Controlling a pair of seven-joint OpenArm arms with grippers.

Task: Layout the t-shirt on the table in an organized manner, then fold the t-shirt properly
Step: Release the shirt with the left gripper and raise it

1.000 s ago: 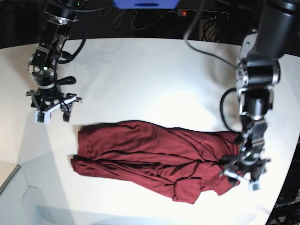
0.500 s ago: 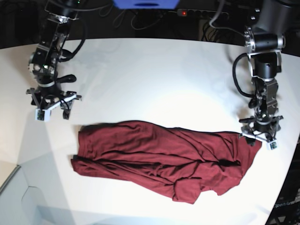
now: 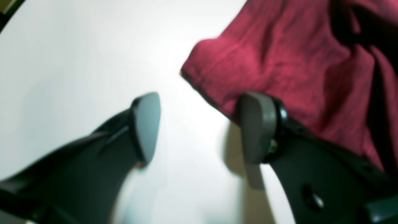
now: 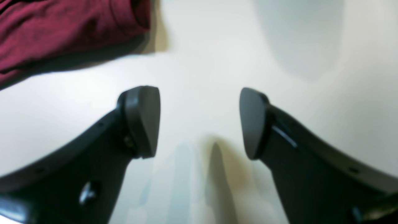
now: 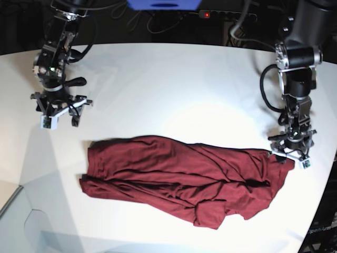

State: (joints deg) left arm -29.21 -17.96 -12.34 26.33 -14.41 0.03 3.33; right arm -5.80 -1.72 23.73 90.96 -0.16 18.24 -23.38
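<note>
The maroon t-shirt point(image 5: 174, 176) lies crumpled and wrinkled across the near half of the white table point(image 5: 174, 84), stretched left to right. My left gripper point(image 5: 288, 157) is open, low over the table at the shirt's far right corner. In the left wrist view, one of the left gripper's point(image 3: 200, 124) fingers point(image 3: 258, 124) sits against the shirt's hemmed edge point(image 3: 279, 56), with bare table between the jaws. My right gripper point(image 5: 59, 120) is open and empty above bare table, up and left of the shirt. In the right wrist view point(image 4: 199, 123) the shirt point(image 4: 62, 28) shows only at the top left.
A power strip point(image 5: 226, 16) with a red light, cables and a blue object point(image 5: 163, 4) lie beyond the table's far edge. The table's curved edge point(image 5: 316, 211) runs close to the left gripper. A seam in the table point(image 5: 21, 184) shows at the lower left.
My left gripper moved from the shirt's near right corner back to its far right corner a second ago, then stayed. My right gripper shifted slightly away from the shirt.
</note>
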